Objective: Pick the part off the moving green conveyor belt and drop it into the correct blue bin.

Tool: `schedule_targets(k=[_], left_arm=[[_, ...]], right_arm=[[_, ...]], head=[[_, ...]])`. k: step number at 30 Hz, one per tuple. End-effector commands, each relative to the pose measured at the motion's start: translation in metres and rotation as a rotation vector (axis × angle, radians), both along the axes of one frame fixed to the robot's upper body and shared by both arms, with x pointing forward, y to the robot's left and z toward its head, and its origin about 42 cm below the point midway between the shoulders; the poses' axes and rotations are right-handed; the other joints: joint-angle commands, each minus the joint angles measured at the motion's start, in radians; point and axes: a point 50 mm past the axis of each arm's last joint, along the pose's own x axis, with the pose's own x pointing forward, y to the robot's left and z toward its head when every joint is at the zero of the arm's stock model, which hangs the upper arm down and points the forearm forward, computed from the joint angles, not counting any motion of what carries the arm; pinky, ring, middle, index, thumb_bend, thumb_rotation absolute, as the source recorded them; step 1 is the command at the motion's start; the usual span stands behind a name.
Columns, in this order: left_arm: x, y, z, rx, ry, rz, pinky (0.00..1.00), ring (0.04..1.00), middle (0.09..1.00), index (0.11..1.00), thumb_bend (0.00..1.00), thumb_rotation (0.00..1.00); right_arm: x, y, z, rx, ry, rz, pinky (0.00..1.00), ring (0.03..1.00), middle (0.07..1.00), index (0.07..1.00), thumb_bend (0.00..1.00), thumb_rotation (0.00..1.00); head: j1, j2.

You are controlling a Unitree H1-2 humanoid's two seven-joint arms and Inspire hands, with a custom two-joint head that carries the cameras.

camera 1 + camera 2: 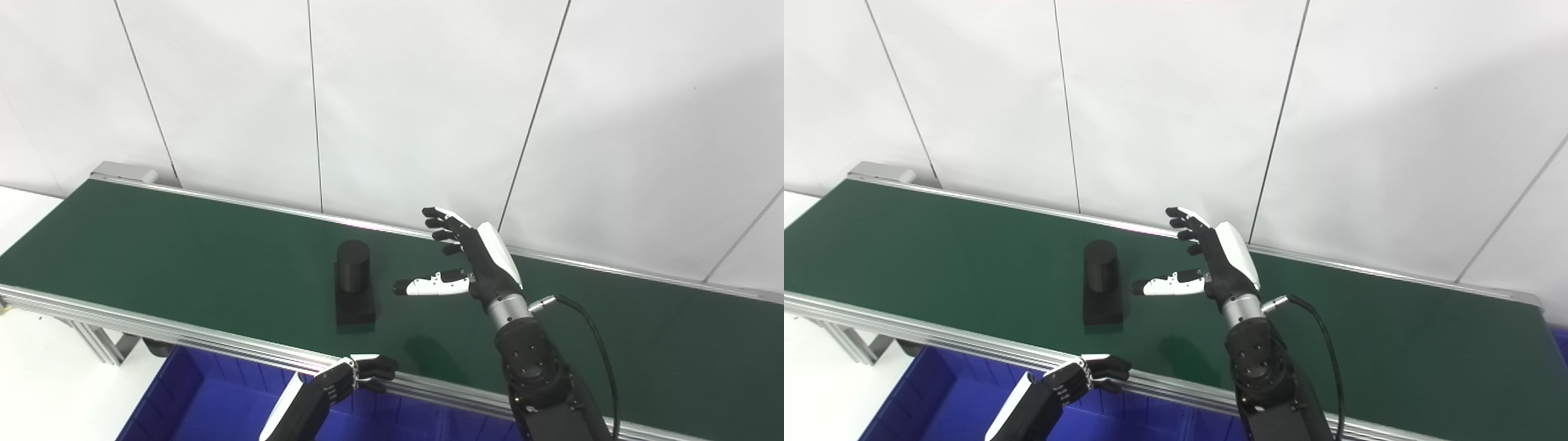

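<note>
Green belt [184,245] mid-frame: your right hand [474,260], fingers spread, nears the black part [354,282]; close around it next.

Bright, even overhead light; both views sharp. A soft shadow falls on the green belt [184,257] at lower centre; the white wall [429,92] shows no glare.

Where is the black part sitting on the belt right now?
The black part stands on the green conveyor belt near the middle of both views, toward the belt's near rail, just left of the open right hand and apart from it.
</note>
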Motion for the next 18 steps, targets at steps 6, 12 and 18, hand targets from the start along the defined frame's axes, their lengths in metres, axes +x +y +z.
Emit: schedule_targets(k=[6,12,18], left_arm=[[-0.002,0.001,0.009,0.008,-0.066,0.009,0.66,0.733,0.754,0.729,1.0,0.35],[-0.005,0.004,0.01,0.005,-0.065,0.006,0.66,0.731,0.756,0.73,1.0,0.34],[-0.005,0.006,0.01,0.011,-0.064,-0.003,0.66,0.735,0.764,0.739,0.99,0.33]], right_arm=[[0.006,0.017,0.015,0.033,-0.097,0.027,0.72,0.777,0.804,0.829,0.87,0.21],[0.009,0.025,0.013,0.027,-0.08,0.021,0.74,0.784,0.812,0.838,0.87,0.21],[0.013,0.031,0.012,0.005,-0.064,0.021,0.75,0.812,0.846,0.861,0.87,0.24]], head=[[-0.01,0.003],[-0.024,0.015],[-0.021,0.016]])
